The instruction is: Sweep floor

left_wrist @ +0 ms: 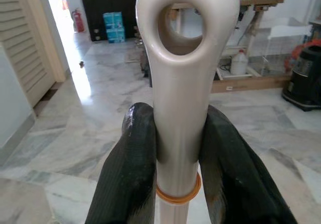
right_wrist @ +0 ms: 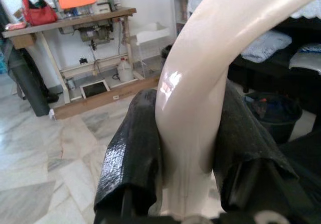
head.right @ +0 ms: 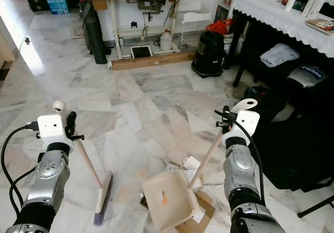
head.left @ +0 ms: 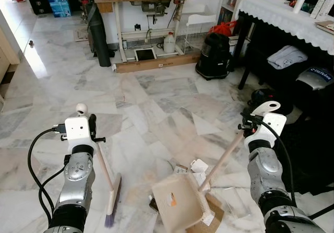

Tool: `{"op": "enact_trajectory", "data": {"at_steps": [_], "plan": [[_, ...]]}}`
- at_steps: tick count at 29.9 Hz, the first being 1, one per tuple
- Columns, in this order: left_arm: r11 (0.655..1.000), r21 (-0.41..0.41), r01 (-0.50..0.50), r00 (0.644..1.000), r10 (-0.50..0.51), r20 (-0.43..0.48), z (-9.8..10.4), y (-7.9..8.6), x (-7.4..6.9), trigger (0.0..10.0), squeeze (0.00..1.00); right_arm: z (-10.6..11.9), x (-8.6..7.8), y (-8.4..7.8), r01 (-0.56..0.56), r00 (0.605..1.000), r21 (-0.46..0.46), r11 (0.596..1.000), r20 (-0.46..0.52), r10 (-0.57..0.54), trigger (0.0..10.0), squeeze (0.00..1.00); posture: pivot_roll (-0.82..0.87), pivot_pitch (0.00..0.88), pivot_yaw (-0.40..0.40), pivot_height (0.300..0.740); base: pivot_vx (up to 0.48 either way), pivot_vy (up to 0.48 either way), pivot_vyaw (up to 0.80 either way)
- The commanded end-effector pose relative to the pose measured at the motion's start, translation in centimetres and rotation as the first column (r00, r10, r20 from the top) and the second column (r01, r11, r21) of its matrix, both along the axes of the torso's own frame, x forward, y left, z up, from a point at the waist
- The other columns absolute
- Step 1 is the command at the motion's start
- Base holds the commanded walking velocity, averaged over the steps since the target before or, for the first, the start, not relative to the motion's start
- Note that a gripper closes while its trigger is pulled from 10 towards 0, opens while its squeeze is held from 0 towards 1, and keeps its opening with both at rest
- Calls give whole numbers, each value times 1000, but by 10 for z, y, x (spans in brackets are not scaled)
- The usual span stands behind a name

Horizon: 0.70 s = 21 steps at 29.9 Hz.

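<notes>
1. Two tools were gripped: your left gripper (left_wrist: 175, 148) pinched the broom (head.left: 110, 191), lower left; your right gripper (right_wrist: 185, 133) pinched the dustpan (head.left: 180, 201), lower centre.
2. Risk, in my judgement: a hard sweep could scatter the paper scraps (head.left: 197, 166) past the pan, which looked tilted.

Marble floor (head.left: 156, 102), pale with grey veins.
Resting on it: broom (head.left: 112, 199) bristles, tilted dustpan (head.left: 180, 201), paper scraps (head.left: 198, 166) and flat cardboard (head.left: 211, 217) just beside; farther off, black vacuum (head.left: 214, 56) and wooden plank (head.left: 156, 63).
</notes>
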State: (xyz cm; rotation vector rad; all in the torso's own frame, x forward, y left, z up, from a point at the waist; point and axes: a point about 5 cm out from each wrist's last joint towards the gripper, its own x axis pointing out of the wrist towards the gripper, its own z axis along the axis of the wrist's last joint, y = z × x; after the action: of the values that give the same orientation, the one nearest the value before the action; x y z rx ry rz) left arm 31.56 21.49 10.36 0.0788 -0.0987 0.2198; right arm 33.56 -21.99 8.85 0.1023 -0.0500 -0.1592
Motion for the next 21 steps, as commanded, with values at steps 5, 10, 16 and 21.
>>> {"op": "enact_trajectory", "data": {"at_steps": [5, 10, 16, 21], "plan": [[1000, 3, -4, 1000, 4, 25, 7, 3, 2, 10000, 0, 12, 6, 3, -7, 999, 6, 1000, 52, 7, 10000, 0, -32, 0, -23, 740, 0, 376, -640], [1000, 3, -3, 1000, 3, 24, 7, 3, 3, 10000, 0, 12, 6, 3, -8, 998, 2, 1000, 56, 8, 10000, 0, -32, 0, -23, 740, 0, 412, 0], [1000, 4, -1, 1000, 0, 26, 7, 3, 2, 10000, 0, 10, 6, 4, -13, 999, 3, 1000, 43, 12, 10000, 0, -25, 0, -21, 740, 0, 433, 0], [1000, 9, 2, 1000, -2, 30, 8, 4, 2, 10000, 0, 10, 7, 7, -19, 999, 9, 1000, 39, 19, 10000, 0, -22, 0, -14, 740, 0, 405, -800]]}}
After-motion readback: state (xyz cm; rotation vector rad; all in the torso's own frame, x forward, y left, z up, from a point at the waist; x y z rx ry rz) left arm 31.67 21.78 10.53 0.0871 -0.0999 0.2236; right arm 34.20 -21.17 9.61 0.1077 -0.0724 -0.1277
